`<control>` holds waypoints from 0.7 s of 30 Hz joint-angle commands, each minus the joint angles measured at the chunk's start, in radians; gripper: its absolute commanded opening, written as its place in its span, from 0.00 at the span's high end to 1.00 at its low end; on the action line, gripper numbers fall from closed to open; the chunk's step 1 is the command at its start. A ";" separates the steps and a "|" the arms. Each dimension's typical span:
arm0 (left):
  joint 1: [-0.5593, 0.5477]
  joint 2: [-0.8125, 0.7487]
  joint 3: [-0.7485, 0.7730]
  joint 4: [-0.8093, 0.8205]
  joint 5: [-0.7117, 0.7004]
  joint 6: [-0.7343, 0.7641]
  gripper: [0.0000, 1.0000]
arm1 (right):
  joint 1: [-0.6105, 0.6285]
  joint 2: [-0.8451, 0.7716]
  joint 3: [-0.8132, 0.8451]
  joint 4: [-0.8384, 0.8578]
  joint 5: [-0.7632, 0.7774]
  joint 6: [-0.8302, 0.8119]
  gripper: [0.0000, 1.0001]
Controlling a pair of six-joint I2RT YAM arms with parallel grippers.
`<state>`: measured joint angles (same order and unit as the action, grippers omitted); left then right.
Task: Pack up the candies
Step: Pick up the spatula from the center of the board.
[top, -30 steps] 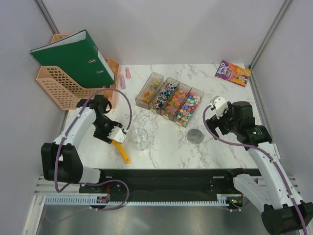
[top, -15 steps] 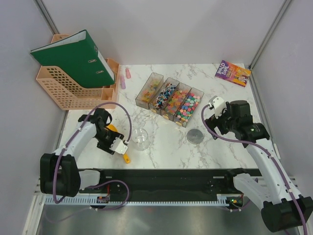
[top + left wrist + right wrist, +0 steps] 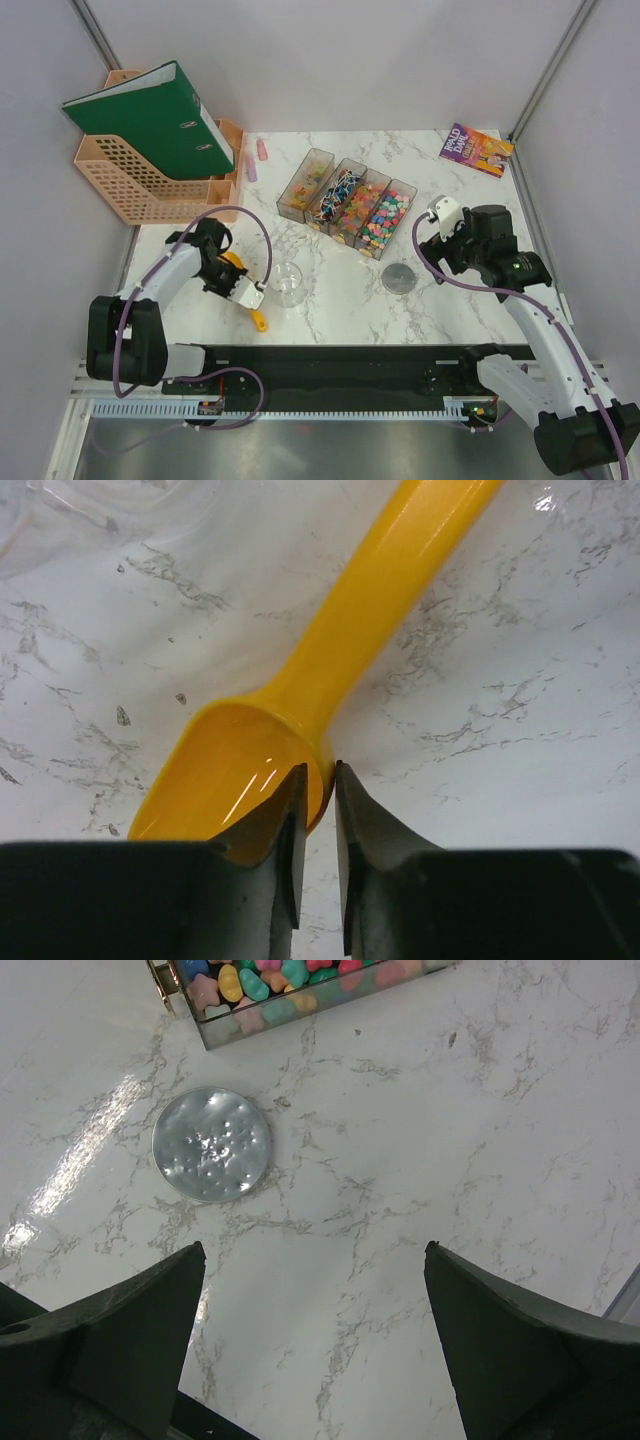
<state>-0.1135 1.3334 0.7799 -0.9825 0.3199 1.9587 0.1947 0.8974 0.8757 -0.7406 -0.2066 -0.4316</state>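
The candies are tiny multicoloured sweets in the right compartments of a clear divided tray; some show at the top of the right wrist view. A clear cup stands empty in front of the tray. My left gripper is left of the cup, shut on the rim of an orange scoop. In the left wrist view one finger is inside the scoop bowl, one outside, and the gripper pinches its wall. My right gripper is open and empty above the table.
A round clear lid lies flat right of the cup. A peach file rack with a green binder stands at the back left. Pink chalk-like sticks and a small book lie near the back edge.
My left gripper has shifted slightly over the scoop and has closed on it, with the scoop's bowl now showing beside it. The right arm barely moved, then held still.
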 commanded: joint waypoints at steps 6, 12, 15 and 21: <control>0.000 -0.069 -0.027 -0.015 -0.016 0.416 0.98 | 0.002 -0.025 -0.018 0.066 -0.005 -0.009 0.02; 0.000 -0.149 -0.024 -0.025 0.001 0.243 0.98 | 0.000 0.012 0.009 0.061 -0.033 -0.048 0.02; 0.000 -0.224 0.021 -0.088 0.028 0.221 0.98 | 0.002 0.050 0.057 0.063 -0.077 -0.076 0.02; -0.002 -0.356 0.183 -0.244 0.206 0.229 0.98 | 0.002 0.170 0.193 0.087 -0.168 -0.088 0.02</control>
<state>-0.1135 1.0431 0.8669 -1.1324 0.3752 1.9629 0.1947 1.0245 0.9825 -0.7052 -0.2924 -0.4953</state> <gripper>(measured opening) 0.041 0.982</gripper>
